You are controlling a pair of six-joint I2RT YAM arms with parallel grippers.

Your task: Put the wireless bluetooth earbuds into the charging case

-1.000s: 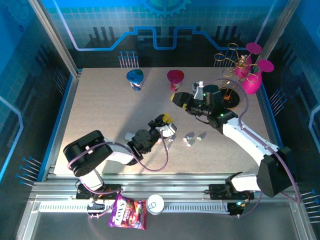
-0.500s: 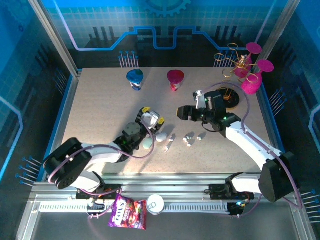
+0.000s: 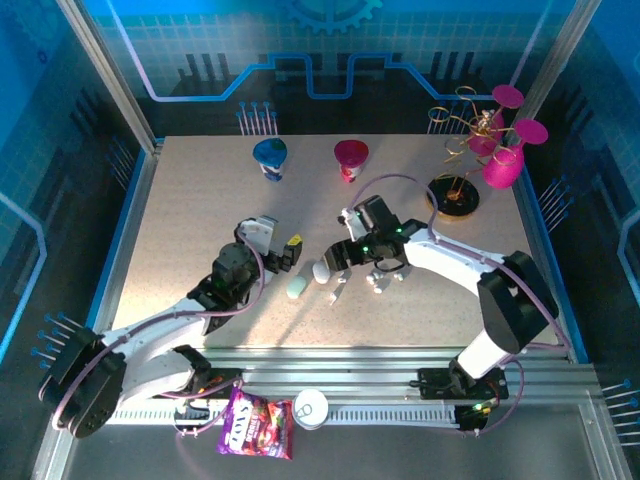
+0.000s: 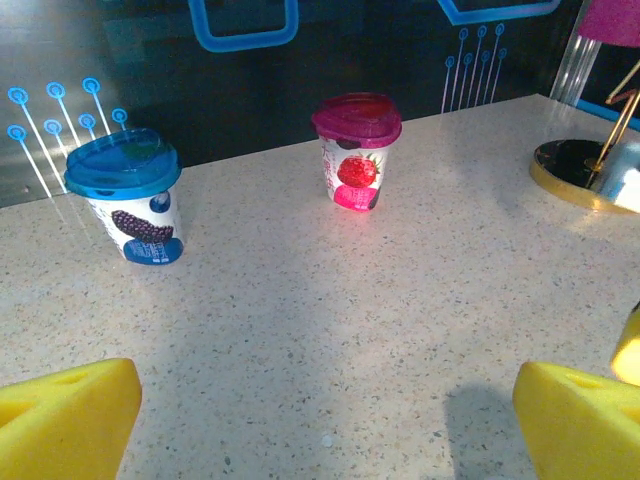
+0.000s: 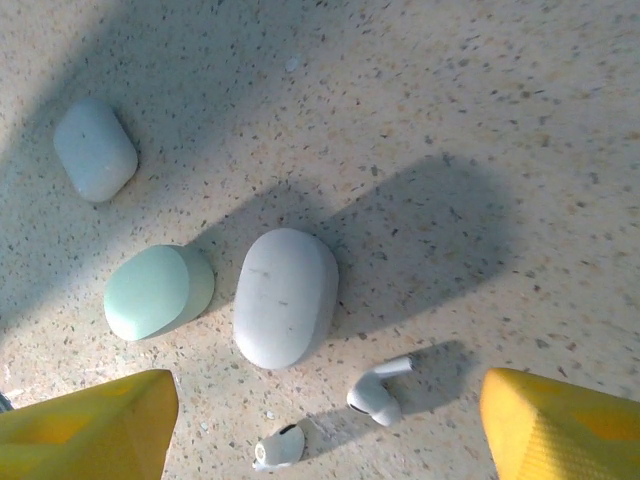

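Observation:
In the right wrist view, a white pebble-shaped charging case (image 5: 285,298) lies shut on the table. A mint case (image 5: 158,292) sits beside it and a pale grey-blue case (image 5: 95,150) further off. Two white earbuds (image 5: 380,392) (image 5: 277,447) lie loose just in front of the white case, between my right gripper's (image 5: 320,435) open yellow fingers (image 5: 85,420). Seen from the top camera, that gripper (image 3: 338,258) hovers over the white case (image 3: 321,271) and mint case (image 3: 297,288), and more earbuds (image 3: 378,280) lie to their right. My left gripper (image 3: 290,250) stands open and empty, to the left of the cases.
A blue-lidded cup (image 4: 125,195) and a pink-lidded cup (image 4: 355,150) stand at the back of the table. A gold stand (image 3: 455,195) with pink glasses is at the back right. A snack bag (image 3: 255,425) lies on the rail below the table.
My left gripper has opened and drawn back to the left. My right arm has swung left and down, bringing its gripper over the cases and earbuds.

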